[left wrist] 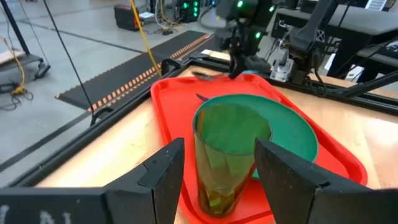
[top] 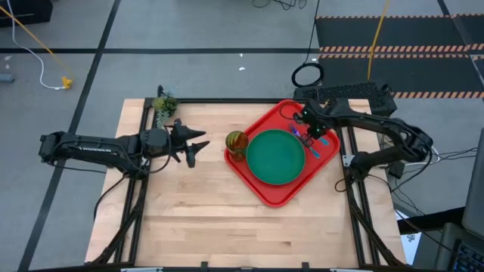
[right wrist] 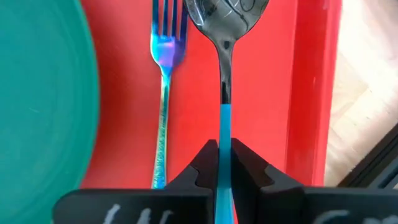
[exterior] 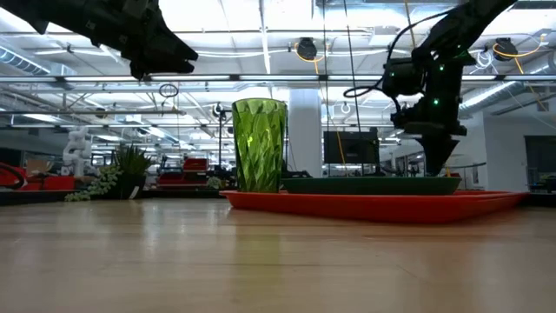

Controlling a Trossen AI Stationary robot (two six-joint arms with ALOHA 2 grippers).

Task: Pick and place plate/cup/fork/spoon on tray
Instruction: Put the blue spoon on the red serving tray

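Note:
The red tray [top: 261, 189] lies at the table's right, with the dark-green plate [top: 276, 156] on it. The olive-green cup [top: 236, 143] stands upright on the tray's left corner, beside the plate. The fork [right wrist: 165, 56] lies flat on the tray floor between the plate [right wrist: 37, 93] and the spoon. My right gripper [right wrist: 224, 146] is over the tray's far right part, shut on the spoon [right wrist: 225, 37]. My left gripper [top: 200, 143] is open, raised a little left of the cup; in the left wrist view its fingers frame the cup [left wrist: 227, 155] without touching it. My right gripper pinches the spoon's light-blue handle [right wrist: 224, 127] between its two fingers, just behind the dark neck. The fingers come from above and lie along the handle. The bowl [right wrist: 227, 12] points away from the gripper, alongside the fork. The spoon is lifted clear of the tray floor.
A small green plant [top: 163, 106] stands at the table's far left corner. The tray's raised rim [right wrist: 311, 81] runs close beside the spoon. Bare wooden table [top: 227, 227] spreads across the near half and the left side.

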